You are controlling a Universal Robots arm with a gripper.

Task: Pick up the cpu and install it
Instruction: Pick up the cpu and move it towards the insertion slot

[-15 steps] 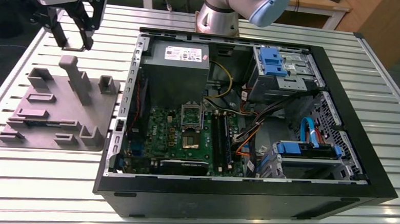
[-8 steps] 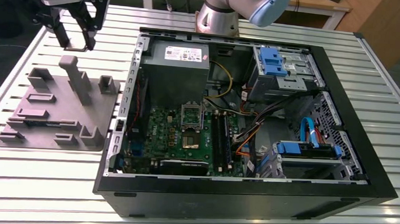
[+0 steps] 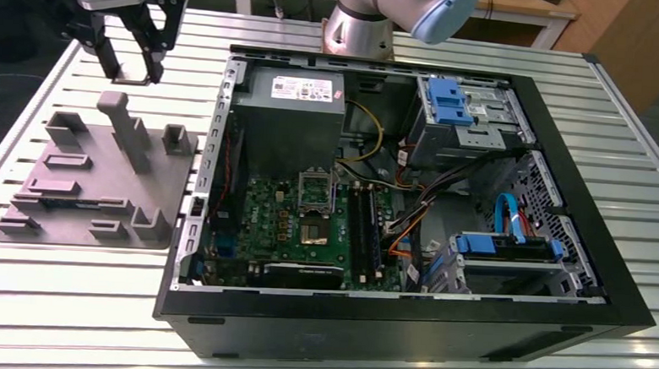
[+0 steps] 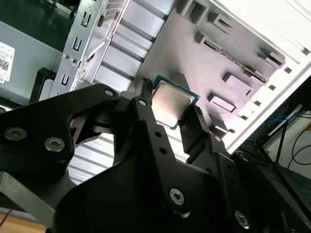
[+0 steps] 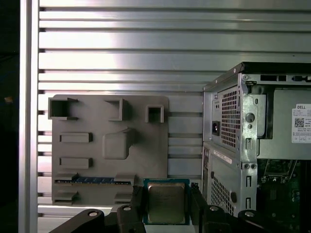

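Observation:
The cpu (image 5: 166, 203) is a small flat square chip with a silvery top and a green rim. It sits between my gripper's (image 5: 166, 196) two black fingers, which are shut on its opposite edges. In the second wrist view the cpu (image 4: 173, 103) is held the same way by the gripper (image 4: 171, 104). In the exterior view the gripper (image 3: 132, 76) hangs above the slatted table at the exterior view's left, beyond the grey fixture plate (image 3: 93, 181) and left of the open computer case (image 3: 408, 197). The green motherboard (image 3: 272, 207) lies inside the case with its metal-framed socket (image 3: 312, 206).
The grey fixture plate (image 5: 109, 145) carries raised blocks and slots, one holding a blue-edged strip (image 5: 95, 180). Inside the case are a grey power-supply box (image 3: 294, 106), blue drive brackets (image 3: 452, 102), and loose cables (image 3: 418, 214). The arm's base (image 3: 358, 30) stands behind the case.

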